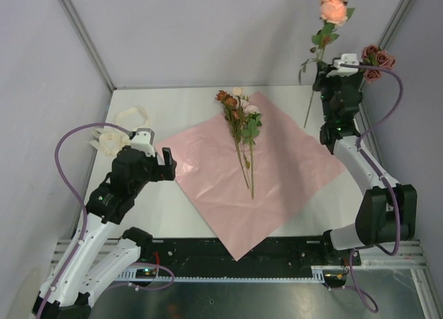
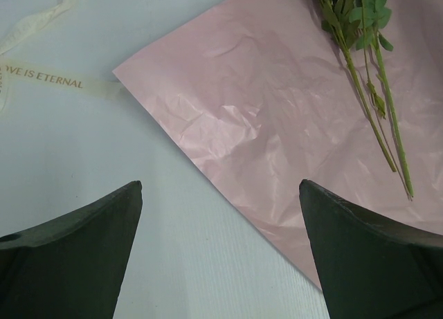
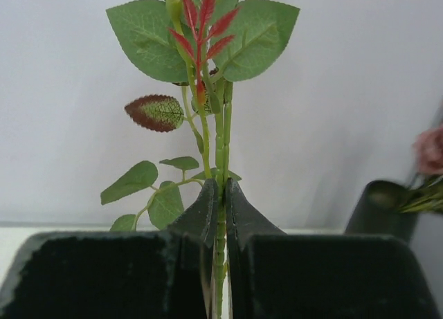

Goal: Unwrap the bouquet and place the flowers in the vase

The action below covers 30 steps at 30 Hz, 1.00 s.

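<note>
Your right claw (image 3: 223, 194) was clamped shut on one rose stem (image 3: 221, 118), holding it upright in the air beside the black vase (image 3: 379, 207), which already held blooms. Your left claw (image 2: 220, 186) hung wide open over the tabletop (image 2: 104, 146) at the pink paper's (image 2: 277, 111) corner; the other flowers (image 1: 242, 122) lay on that sheet.

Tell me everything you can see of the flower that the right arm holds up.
The flower is a thin green stem, artificial-looking, topped by pale peach-pink blooms. It carries broad green leaves, a sprig of small red ones and one rust-tinged leaf. It stands nearly upright in the air, its lower end hanging free above the table. Only the right gripper touches it, shut on the stem partway up.
</note>
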Tool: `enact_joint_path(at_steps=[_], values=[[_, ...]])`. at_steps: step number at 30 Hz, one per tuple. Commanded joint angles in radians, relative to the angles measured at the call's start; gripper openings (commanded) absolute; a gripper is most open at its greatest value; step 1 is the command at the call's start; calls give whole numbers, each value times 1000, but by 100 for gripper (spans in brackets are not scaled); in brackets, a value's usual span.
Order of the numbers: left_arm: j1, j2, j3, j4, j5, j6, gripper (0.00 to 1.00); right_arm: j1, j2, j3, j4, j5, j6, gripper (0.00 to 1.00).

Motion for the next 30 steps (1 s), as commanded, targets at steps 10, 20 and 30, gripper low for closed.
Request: enact_joint_path(at_steps=[10,20,30], values=[[4,15,-6,15,-5,21,100,-326,206,154,580,-368,-120,0],[5,35,-8,15,-30,24,100,-417,474,515,575,-450,-119,0],[4,47,-10,14,-45,26,100,-415,703,870,432,-435,-101,0]])
